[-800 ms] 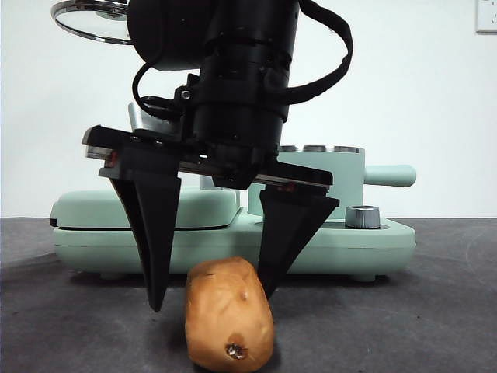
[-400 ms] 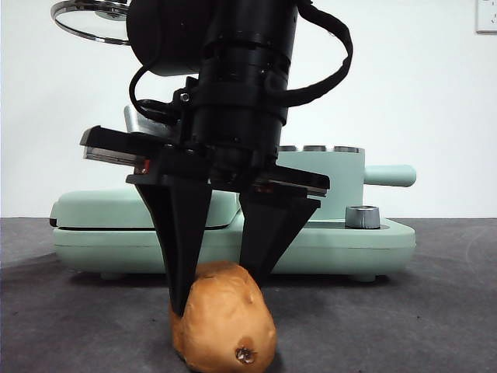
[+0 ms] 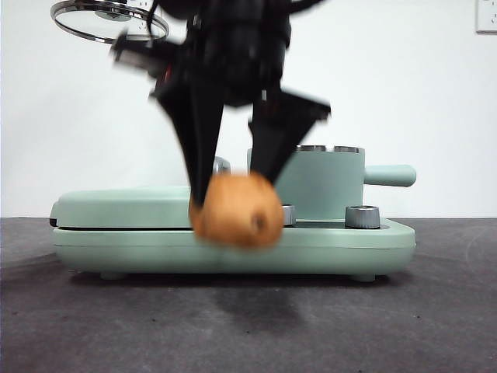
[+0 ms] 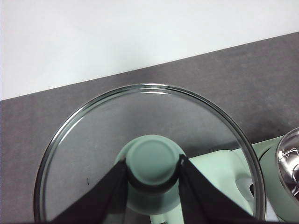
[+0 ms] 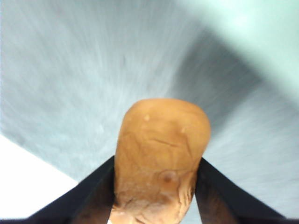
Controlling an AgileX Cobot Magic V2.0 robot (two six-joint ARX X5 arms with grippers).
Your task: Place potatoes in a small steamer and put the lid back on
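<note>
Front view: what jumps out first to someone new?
The potato, clamped in the right gripper, hangs clear of the dark table in front of the mint-green appliance, blurred by motion. High at the upper left, the glass lid is held aloft; the left wrist view shows the left gripper shut on its green knob. The small steamer stands open behind the potato, its handle pointing right.
</note>
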